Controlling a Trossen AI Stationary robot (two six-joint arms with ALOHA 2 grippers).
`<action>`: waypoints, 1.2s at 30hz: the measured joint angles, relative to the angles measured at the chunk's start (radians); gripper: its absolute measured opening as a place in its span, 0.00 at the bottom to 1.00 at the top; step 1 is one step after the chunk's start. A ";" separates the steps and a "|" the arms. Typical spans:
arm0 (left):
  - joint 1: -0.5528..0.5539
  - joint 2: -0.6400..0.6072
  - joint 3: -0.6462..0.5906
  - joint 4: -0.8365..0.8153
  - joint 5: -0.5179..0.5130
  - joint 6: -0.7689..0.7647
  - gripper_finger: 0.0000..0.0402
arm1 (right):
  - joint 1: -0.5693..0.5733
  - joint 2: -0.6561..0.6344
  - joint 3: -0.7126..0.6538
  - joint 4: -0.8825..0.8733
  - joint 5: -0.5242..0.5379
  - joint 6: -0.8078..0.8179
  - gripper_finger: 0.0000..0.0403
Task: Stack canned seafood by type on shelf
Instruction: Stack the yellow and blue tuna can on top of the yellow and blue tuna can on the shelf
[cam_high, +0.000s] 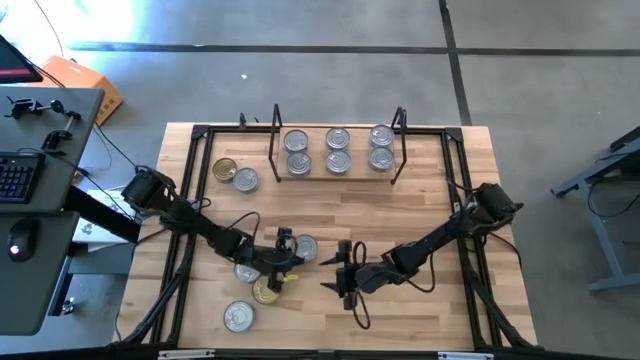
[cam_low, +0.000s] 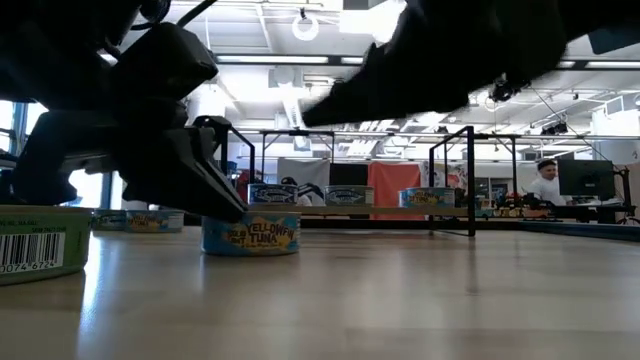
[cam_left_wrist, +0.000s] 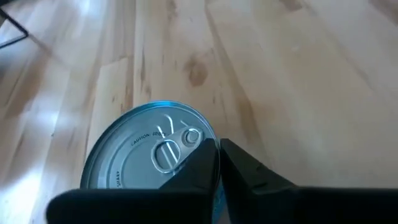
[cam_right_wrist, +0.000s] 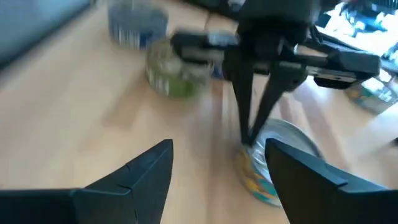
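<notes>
Pale wooden worktop (cam_high: 430, 310) fills the scene, with the shelf (cam_high: 337, 172) at its far middle carrying six silver-lidded tins (cam_high: 338, 150) in three pairs. Two more tins (cam_high: 234, 174) lie just left of the shelf, one gold-lidded. Near the middle, the left gripper (cam_high: 287, 251) hangs over a silver-lidded tin (cam_left_wrist: 149, 158), its fingers (cam_left_wrist: 239, 168) pinched together at the tin's rim and gripping it. A gold tin (cam_high: 265, 290) and another silver tin (cam_high: 238, 316) lie nearer, to the left. The right gripper (cam_right_wrist: 217, 162) waits just right of the left one, fingers spread wide and empty, facing that same tin.
</notes>
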 joint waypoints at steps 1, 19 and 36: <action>0.000 0.001 0.000 0.013 0.004 0.009 0.03 | 0.000 0.000 0.000 -0.024 0.007 -0.053 0.61; 0.015 -0.009 0.123 0.033 -0.005 -0.013 0.00 | -0.021 0.047 0.000 -0.069 0.098 -0.328 0.61; 0.015 -0.010 0.130 0.043 -0.012 -0.011 0.00 | -0.027 0.109 0.000 0.055 0.183 -0.116 0.54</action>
